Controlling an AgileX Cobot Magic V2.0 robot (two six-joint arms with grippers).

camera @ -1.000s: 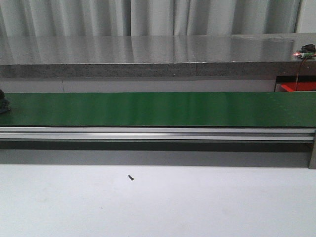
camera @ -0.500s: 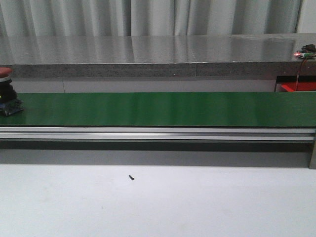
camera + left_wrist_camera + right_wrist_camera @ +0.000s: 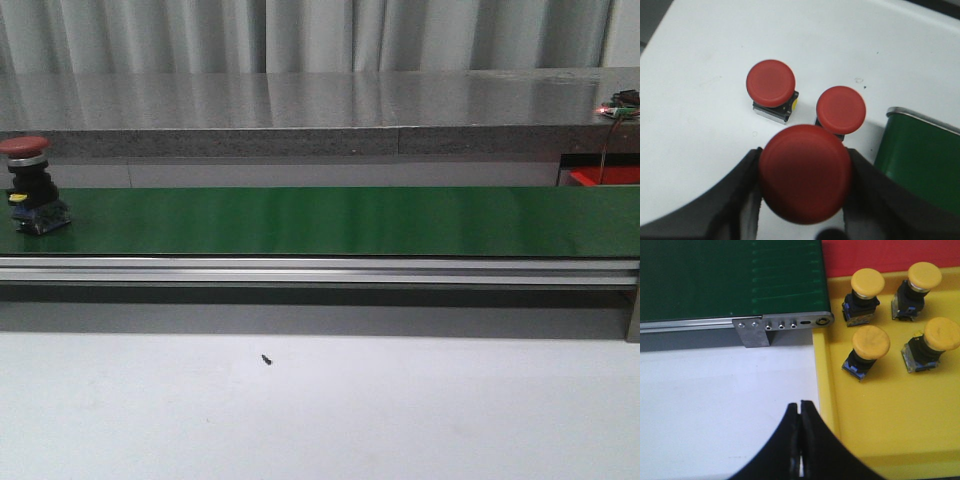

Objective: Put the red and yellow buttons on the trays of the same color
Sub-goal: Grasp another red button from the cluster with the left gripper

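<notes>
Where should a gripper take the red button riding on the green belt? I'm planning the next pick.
Judging from the front view, grip the dark body just under the cap of the red button, coming from above. It stands upright at the left end of the green belt, and the cap overhangs the narrower body.

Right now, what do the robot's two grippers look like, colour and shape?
Both are plain black. The left gripper has two broad, matte fingers that widen toward the wrist. The right gripper has glossy, curved fingers tapering to narrow tips. No cables, markings or labels show in either wrist view.
</notes>
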